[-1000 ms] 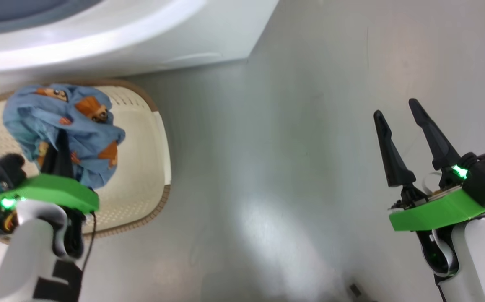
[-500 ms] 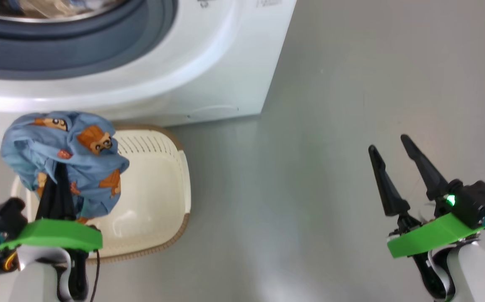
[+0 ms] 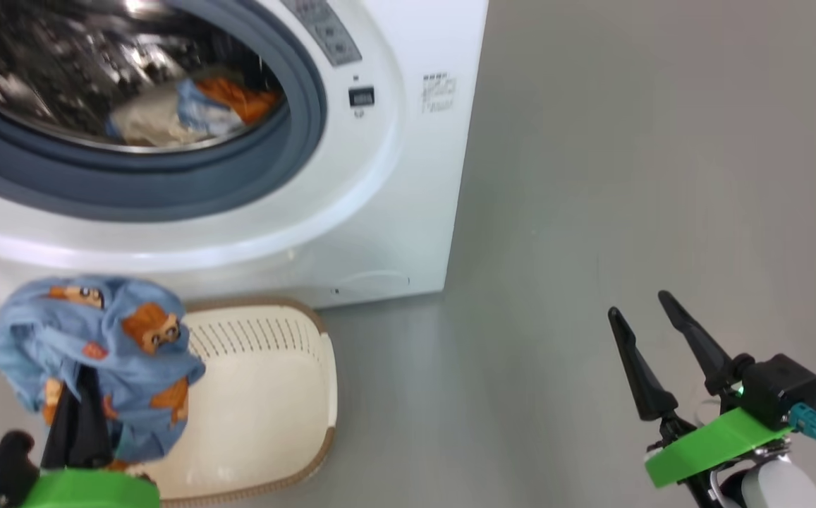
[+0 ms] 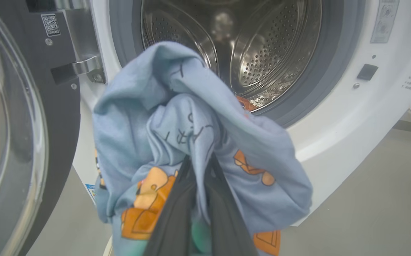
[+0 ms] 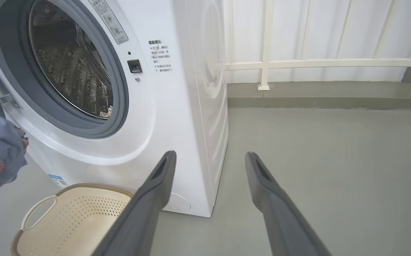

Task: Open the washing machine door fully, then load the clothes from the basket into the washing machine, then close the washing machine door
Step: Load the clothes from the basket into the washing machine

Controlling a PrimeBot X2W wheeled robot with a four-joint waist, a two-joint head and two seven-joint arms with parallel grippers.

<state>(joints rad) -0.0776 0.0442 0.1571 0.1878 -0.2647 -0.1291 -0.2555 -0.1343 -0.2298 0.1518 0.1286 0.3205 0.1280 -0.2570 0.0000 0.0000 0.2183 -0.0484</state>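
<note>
The left gripper (image 4: 200, 160) is clamped on a bunched light blue garment (image 4: 177, 117) with orange cartoon prints, above the cream perforated basket (image 3: 259, 416); the right gripper (image 5: 209, 154) is spread wide, empty. The basket sits on smooth grey floor (image 3: 591, 176) just before the white washing machine (image 3: 393, 176), black door (image 4: 13, 124) swung open, cream cloth (image 3: 143, 123) in the drum (image 4: 262, 46), white railing (image 5: 297, 64) beyond

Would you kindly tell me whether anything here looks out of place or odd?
Nothing stands out: the basket sits upright before the washing machine, its door stands open, and the left claw grips the blue garment.
</note>
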